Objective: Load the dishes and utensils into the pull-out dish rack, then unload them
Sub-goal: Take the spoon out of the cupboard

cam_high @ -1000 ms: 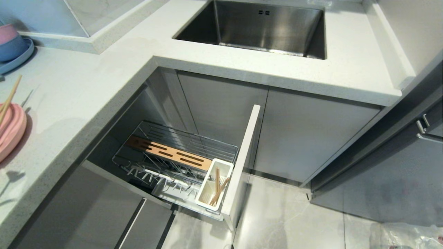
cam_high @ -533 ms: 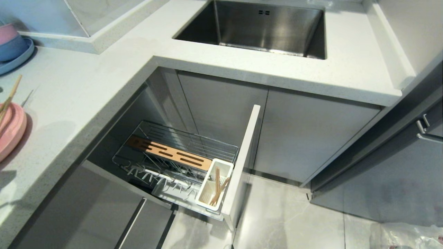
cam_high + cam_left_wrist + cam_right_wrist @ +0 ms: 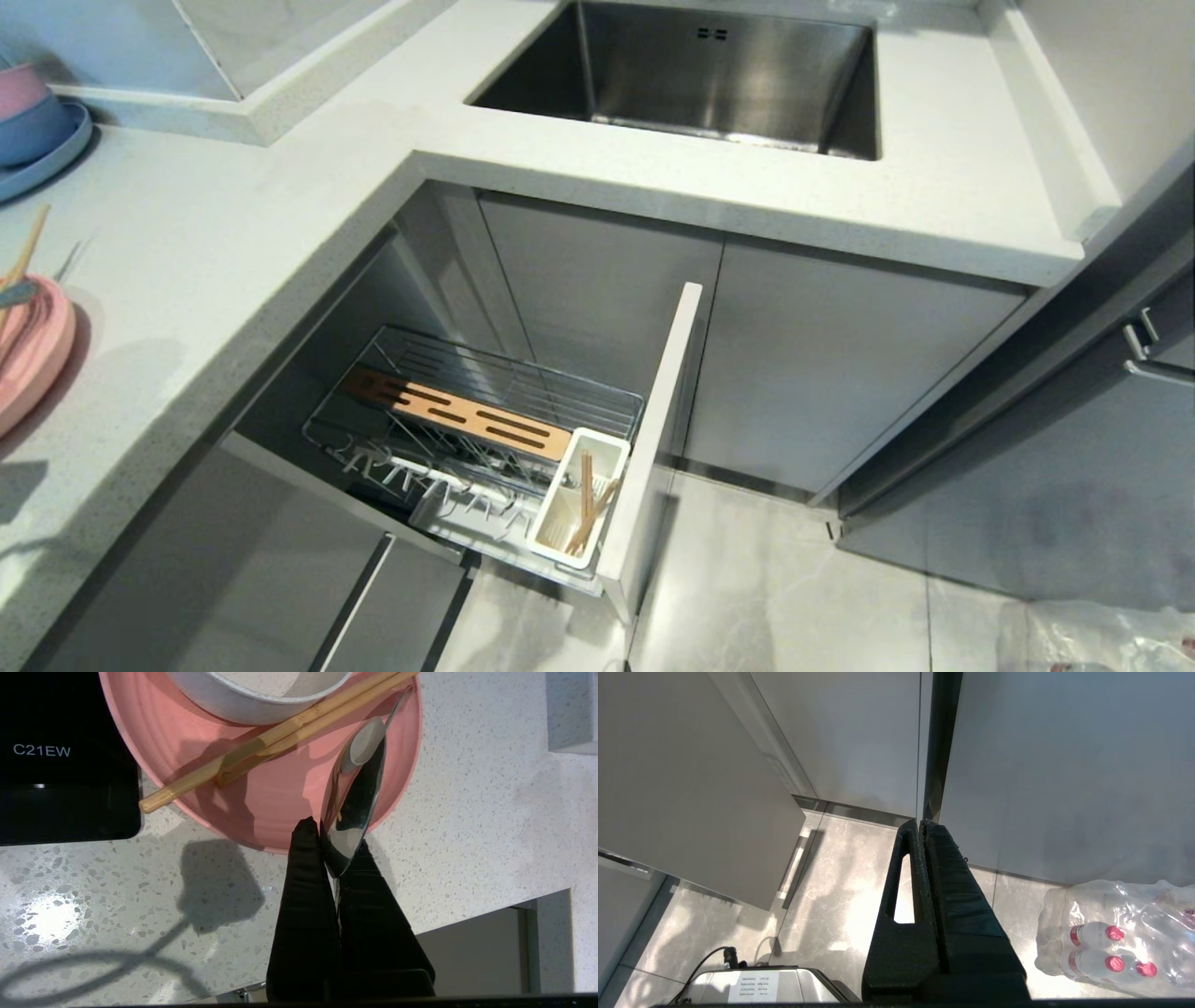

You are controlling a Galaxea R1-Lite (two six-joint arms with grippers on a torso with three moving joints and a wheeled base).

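The pull-out dish rack [image 3: 485, 425] stands drawn out of the cabinet under the worktop [image 3: 280, 233], its pale front panel [image 3: 653, 439] upright at its outer end and the steel sink [image 3: 709, 75] well off at about one o'clock from it. Its white utensil cup [image 3: 579, 509], at the rack's four o'clock corner, already has a pair of chopsticks [image 3: 588, 513] leaning in it. The salmon-pink plate [image 3: 261, 788] lies on the worktop, only its rim showing at nine o'clock in the head view; on it rest the cream bowl [image 3: 252, 695] and another pair of chopsticks [image 3: 271, 742] lying side by side, one tip past the plate's rim. The left gripper [image 3: 329, 833] is clamped on the metal spoon [image 3: 357, 788], which juts out from between the black fingers over the plate's edge. To my eye the spoon goes down on the plate next: it should be lowered onto the plate, then let go there. The right gripper [image 3: 922, 828] hangs parked above the floor, jaws pressed together on nothing. Much is cut off: neither arm shows from the head, the bowl is only part seen, the spoon's far end is foreshortened and hard to read, and a black box marked with letters sits beside the plate, its nature unclear.
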